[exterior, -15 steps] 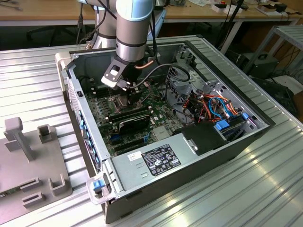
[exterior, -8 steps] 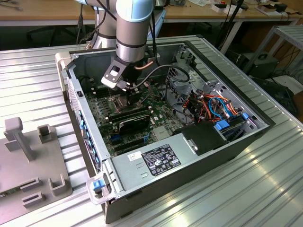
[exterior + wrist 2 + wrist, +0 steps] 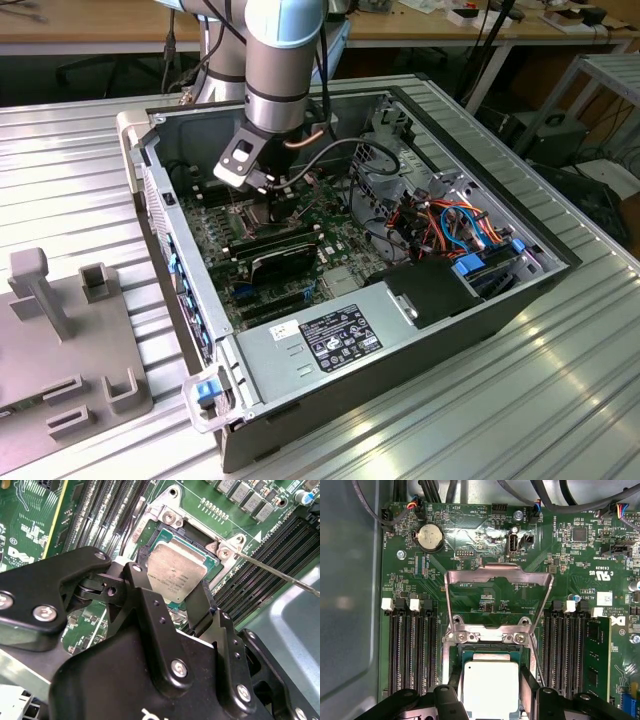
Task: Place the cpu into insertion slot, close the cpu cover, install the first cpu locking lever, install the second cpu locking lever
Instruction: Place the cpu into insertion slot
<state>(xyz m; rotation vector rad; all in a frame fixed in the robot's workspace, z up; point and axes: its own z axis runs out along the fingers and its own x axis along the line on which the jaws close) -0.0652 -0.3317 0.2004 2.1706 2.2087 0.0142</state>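
snugly edge-gripped cpu (image 3: 176, 577) (cover (image 3: 497, 573) raised)

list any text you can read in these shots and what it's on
Little reads surely enough to quote.
power supply label: print too small to read.
motherboard, white lettering: "DELL", the rest mostly too small to read.
cpu, marking on its metal top: too faint to read.

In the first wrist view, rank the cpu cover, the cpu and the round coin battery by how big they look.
1. cpu cover, standing open
2. cpu, partly hidden, judged by what shows
3. coin battery, farther off, clearly smallest
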